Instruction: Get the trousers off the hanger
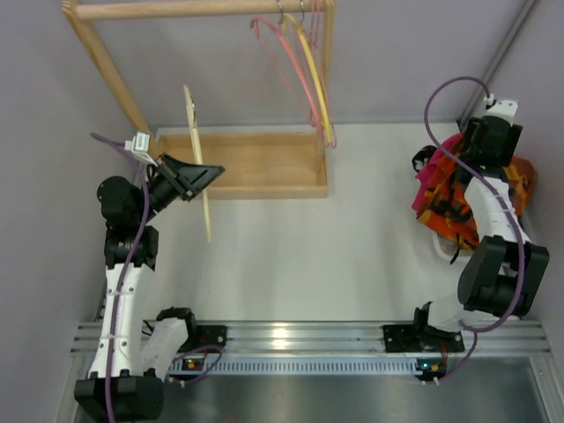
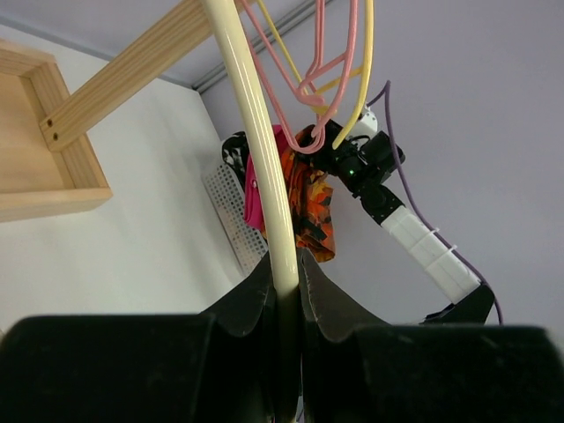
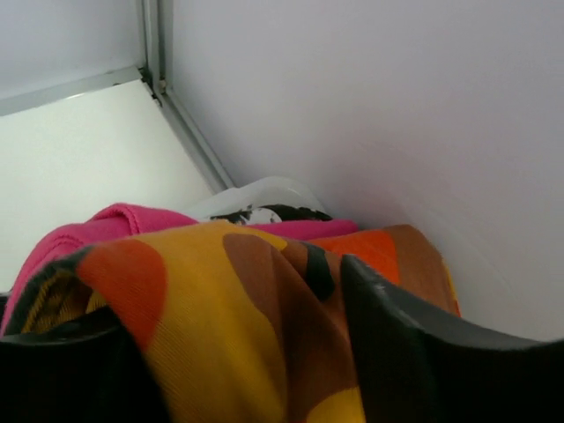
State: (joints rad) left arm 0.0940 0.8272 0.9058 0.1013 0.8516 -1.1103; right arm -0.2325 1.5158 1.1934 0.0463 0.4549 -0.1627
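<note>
Our left gripper (image 2: 284,264) is clenched on the hanger (image 2: 256,132), which rises bare above it, so no cloth can snag there. The trousers (image 1: 445,211) lie bunched on the pink cloth (image 1: 432,172) directly beneath our right gripper (image 3: 211,317), far across the bench (image 1: 352,256). Its jaws stand apart with fabric between them; we cannot tell whether they pinch it. We judge the removal done.

orange camouflage trousers (image 1: 454,210), cream hanger (image 2: 282,256), magenta cloth (image 1: 432,172).
</note>
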